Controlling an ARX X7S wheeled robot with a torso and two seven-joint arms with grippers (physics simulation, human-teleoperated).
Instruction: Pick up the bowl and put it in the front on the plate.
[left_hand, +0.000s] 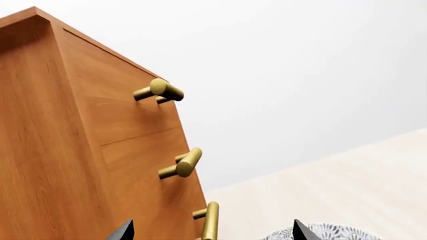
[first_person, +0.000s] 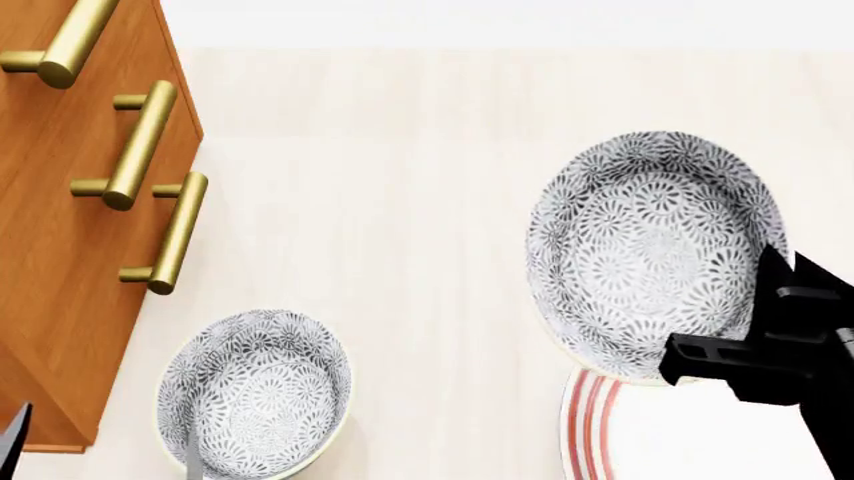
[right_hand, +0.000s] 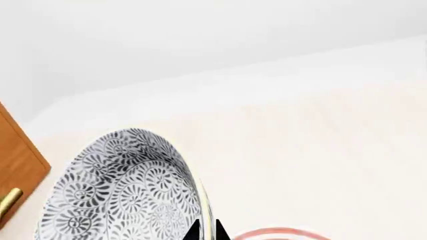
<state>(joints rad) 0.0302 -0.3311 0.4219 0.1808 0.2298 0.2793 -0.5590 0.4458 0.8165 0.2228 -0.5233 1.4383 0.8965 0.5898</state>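
My right gripper (right_hand: 207, 231): both dark tips pinched on the pale rim of the bowl (right_hand: 123, 187), one tip each side of the wall; my right wrist view and head view show that pinch.
Same grip from the head: my right gripper (first_person: 714, 358) shows as a black block at the bowl's (first_person: 654, 250) near edge, fingertips in view as two dark prongs.
The bowl: deep, round, white with dense grey-blue flowers inside and out; in my grasp, overlapping the plate's far edge.
The plate (first_person: 601, 420): white with red-pink rings, just under the bowl's near edge, cut off by the frame; the right wrist view catches only a pink arc (right_hand: 283, 232).
My left gripper (left_hand: 210, 231): two dark tips spread wide apart, nothing between them.
Second bowl (first_person: 256, 390): same pattern, resting on the pale counter (first_person: 400, 200) at my left; head view shows it whole, left wrist view only a sliver.
Cabinet (first_person: 54, 230): orange wood with brass handles (first_person: 144, 145), beside that second bowl.
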